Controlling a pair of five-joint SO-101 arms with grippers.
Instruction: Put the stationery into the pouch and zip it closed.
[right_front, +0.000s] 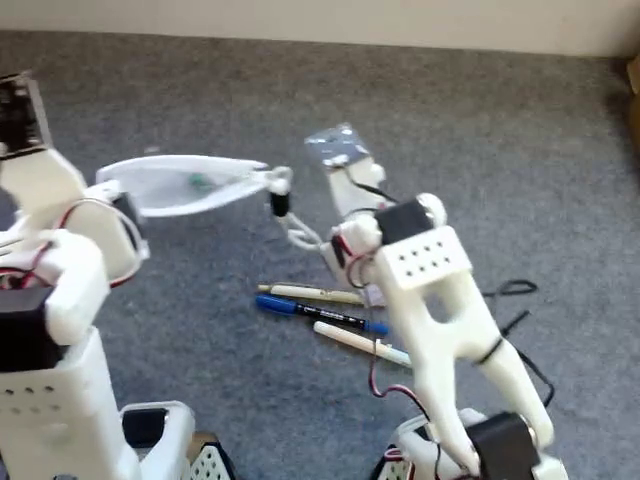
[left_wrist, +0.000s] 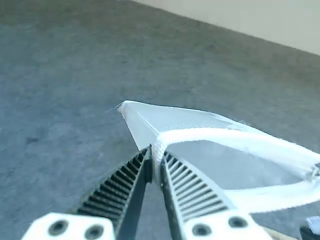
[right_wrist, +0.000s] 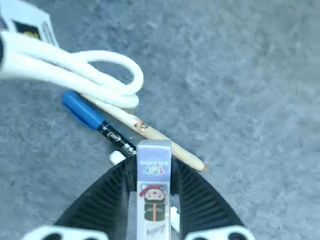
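Note:
The white mesh pouch (right_front: 190, 185) hangs above the grey carpet, with my left gripper (right_front: 122, 200) shut on its left end. In the left wrist view the jaws pinch the pouch's white edge (left_wrist: 157, 145). Its cord loop (right_front: 295, 232) dangles from the right end. My right gripper (right_front: 355, 275) is low over the pens, shut on a small printed eraser box (right_wrist: 152, 200). On the carpet lie a cream pen (right_front: 310, 293), a blue-capped black marker (right_front: 320, 313) and a white pen (right_front: 360, 343). The right wrist view shows the cord loop (right_wrist: 100, 75), the marker (right_wrist: 85, 112) and the cream pen (right_wrist: 150, 132).
A shiny flat camera board sits on the right arm's wrist. Black cables (right_front: 515, 300) trail at the right. A pale wall runs along the carpet's far edge (right_front: 400, 45). Open carpet stretches beyond the pouch.

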